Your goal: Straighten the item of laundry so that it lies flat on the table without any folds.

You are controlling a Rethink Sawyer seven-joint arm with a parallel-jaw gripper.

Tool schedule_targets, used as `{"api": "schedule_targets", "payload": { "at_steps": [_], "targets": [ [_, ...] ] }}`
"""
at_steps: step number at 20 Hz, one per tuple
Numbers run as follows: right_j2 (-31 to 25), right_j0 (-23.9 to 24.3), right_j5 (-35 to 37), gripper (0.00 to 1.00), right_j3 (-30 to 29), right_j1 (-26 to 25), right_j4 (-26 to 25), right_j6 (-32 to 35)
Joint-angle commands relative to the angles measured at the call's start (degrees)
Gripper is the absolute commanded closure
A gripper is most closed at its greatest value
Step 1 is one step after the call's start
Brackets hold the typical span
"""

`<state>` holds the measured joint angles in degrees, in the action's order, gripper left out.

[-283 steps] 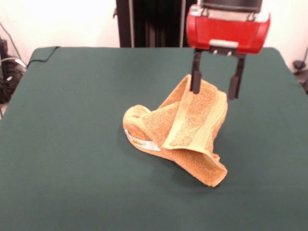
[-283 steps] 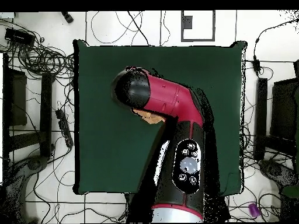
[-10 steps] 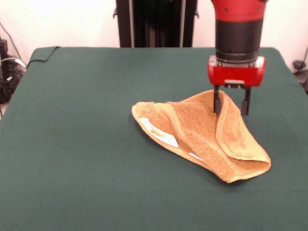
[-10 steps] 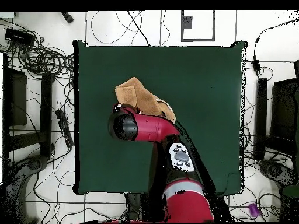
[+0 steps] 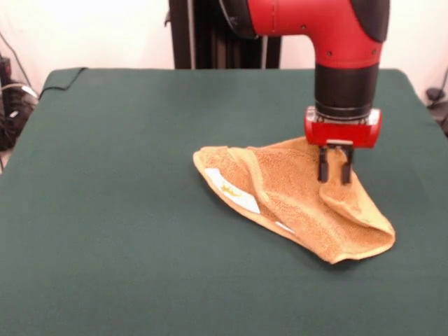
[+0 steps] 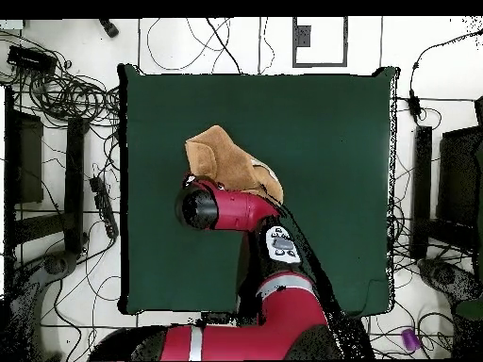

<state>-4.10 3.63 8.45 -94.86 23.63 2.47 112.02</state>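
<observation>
Dark green cloth covers the table (image 5: pixel 105 210), with the pedestal at its far side and cables on the floor around it. On the right half, in the front view, lies the towel (image 5: pixel 294 199), crumpled and folded over itself into a rough wedge, its white label (image 5: pixel 238 196) showing on the left flap. The gripper (image 5: pixel 334 173) comes straight down over the towel's far right part, and its two dark fingers (image 5: pixel 323 168) stand close together with a ridge of terry between them; it looks pinched onto that fold, though the front view is not sharp enough to be sure how much cloth it has.

To do this step well, the grip should take only the top layer, then lift a little and draw the flap outward, away from the rest of the pile, so the fold opens instead of dragging the whole towel.

From the front, the towel's long axis runs diagonally, from the far left corner (image 5: pixel 203 157) down to the near right tip (image 5: pixel 350 255). Overhead, the arm hides part of it.
</observation>
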Motion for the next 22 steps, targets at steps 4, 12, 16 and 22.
{"api": "schedule_targets", "payload": {
  "at_steps": [4,12,16,22],
  "targets": [
    [-0.21,-3.06,1.28,1.00,2.97,-2.24,0.16,6.65],
    [0.08,-3.15,2.81,1.00,3.43,-1.59,1.10,7.12],
    [-1.01,-2.45,9.40,1.00,0.57,5.46,2.23,7.09],
    [-0.94,-2.48,20.51,1.00,-1.05,14.21,5.50,9.90]
  ]
}}
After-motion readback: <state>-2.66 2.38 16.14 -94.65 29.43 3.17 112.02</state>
